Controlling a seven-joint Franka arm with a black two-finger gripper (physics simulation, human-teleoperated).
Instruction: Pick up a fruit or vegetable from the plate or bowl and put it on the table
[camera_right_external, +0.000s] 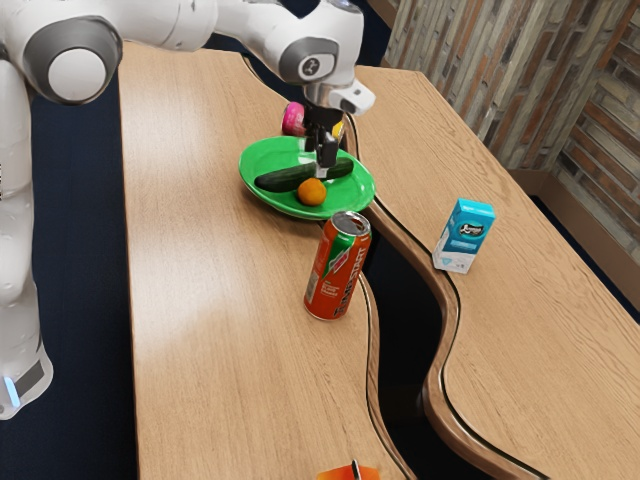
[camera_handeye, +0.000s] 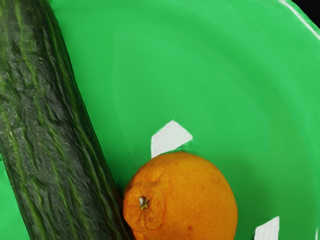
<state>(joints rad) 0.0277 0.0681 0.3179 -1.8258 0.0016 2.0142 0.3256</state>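
The black two-finger gripper hangs pointing downward over the green plate, at the end of the white arm; whether its jaws stand apart or together, the pictures do not let one tell; the orange and the dark green cucumber both lie on the plate; the cucumber stretches across it, and the orange sits beside its flank, on the side toward the soda can; in the wrist view the outlines of the two meet, the orange's small pale stem scar showing near the cucumber, and two white patches show against the green of the plate

The soda can, red with a green panel, stands upright on the wooden table, near the plate; the blue-and-white drink carton stands upright across a dark, winding channel that runs through the tabletop; behind the plate are a pink item and a yellow one, both partly hidden; a bright orange-coloured object is cut off by the exterior view's lower edge; beyond the table rises a wall of narrow stone-like strips
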